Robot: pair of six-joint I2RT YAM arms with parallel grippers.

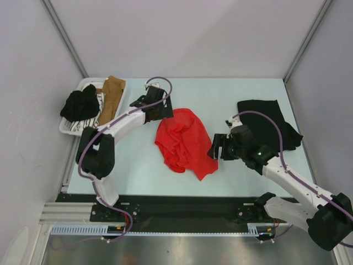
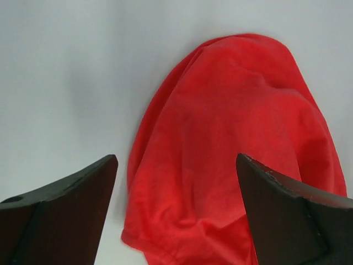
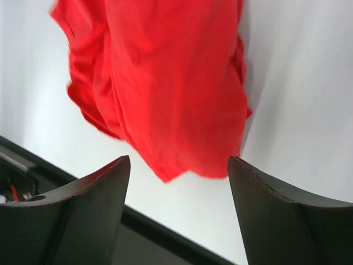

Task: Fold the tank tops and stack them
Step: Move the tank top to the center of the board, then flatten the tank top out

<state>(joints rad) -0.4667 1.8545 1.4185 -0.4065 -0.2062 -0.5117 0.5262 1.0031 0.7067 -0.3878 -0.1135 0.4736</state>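
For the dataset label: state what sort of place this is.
Probably a robot test cell: plain grey panel walls around a pale blue tabletop, white left arm and right arm bolted to a black base rail.

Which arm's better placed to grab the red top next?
Left, probably. The left gripper stands open at the far edge of the red tank top, cloth lying between its fingers in the wrist view. The right gripper, open too, hangs off the right side, cloth ending short of its fingertips.

Red tank top (image 2: pixel 220 154) cropped in both wrist views, blurred in right
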